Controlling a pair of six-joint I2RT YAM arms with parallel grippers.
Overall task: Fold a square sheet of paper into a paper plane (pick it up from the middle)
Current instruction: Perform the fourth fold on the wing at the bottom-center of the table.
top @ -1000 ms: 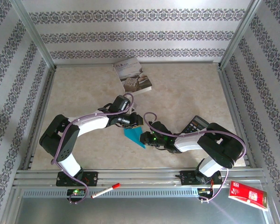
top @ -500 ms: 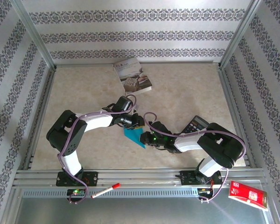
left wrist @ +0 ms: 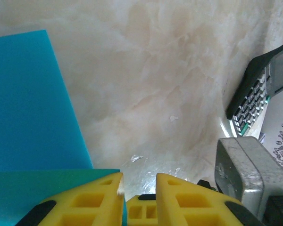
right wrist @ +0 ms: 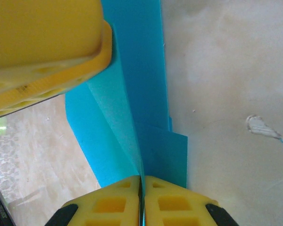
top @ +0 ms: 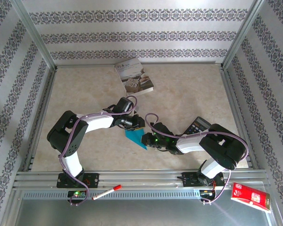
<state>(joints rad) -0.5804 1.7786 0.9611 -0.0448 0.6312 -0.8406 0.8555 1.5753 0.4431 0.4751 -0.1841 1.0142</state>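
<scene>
The teal, partly folded square sheet of paper [top: 134,137] lies near the middle of the worktop [top: 188,94], between the two pincers. The right pincer [right wrist: 142,181] is at the sheet's 4 o'clock corner, its jaws pressed together on a raised fold of the paper. The left pincer [left wrist: 139,181] is at the sheet's 12 o'clock edge. Its jaws are slightly parted with bare worktop showing between them, and one finger overlaps the paper. A calculator [left wrist: 254,89] lies toward 3 o'clock.
</scene>
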